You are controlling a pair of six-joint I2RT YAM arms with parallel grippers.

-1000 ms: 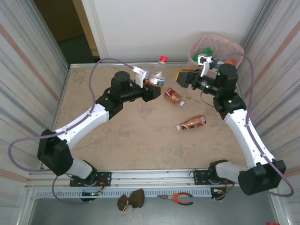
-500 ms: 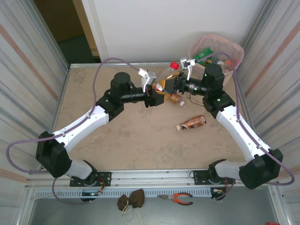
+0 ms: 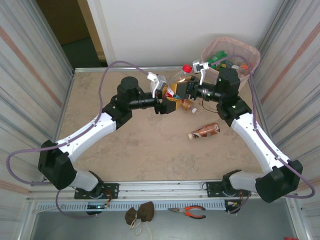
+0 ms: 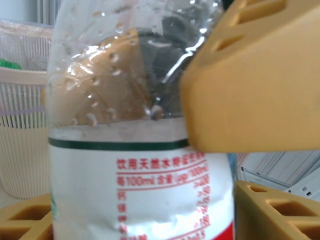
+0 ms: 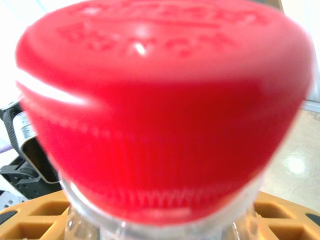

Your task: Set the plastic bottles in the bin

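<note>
- The clear bottle (image 3: 178, 81) is held off the table (image 3: 125, 145), just beside the bin (image 3: 205, 61) on the side facing the table centre. Its red cap (image 3: 186, 68) is tilted towards the bin.
- The bottle is bracketed by both claws at once. This is judged to be a hand-over that brings it within reach of the arm nearer the bin.
- The right gripper (image 3: 184, 91), on the bin side of the bottle, is closed on the bottle's upper body. One of its yellow fingers (image 4: 250, 85) is seen pressed against the clear wall above the label, and the cap is seen directly ahead in the right wrist view.
- The left gripper (image 3: 169, 95), on the side of the bottle away from the bin, is placed around the labelled lower body. Whether it is gripping or has let go cannot be told, as no clear gap is seen at either finger.
- Green-capped bottles (image 3: 219, 56) are already lying in the bin.
- A brown bottle (image 3: 205, 131) is lying on the table, further from the bin than the claws, and is not yet collected.
</note>
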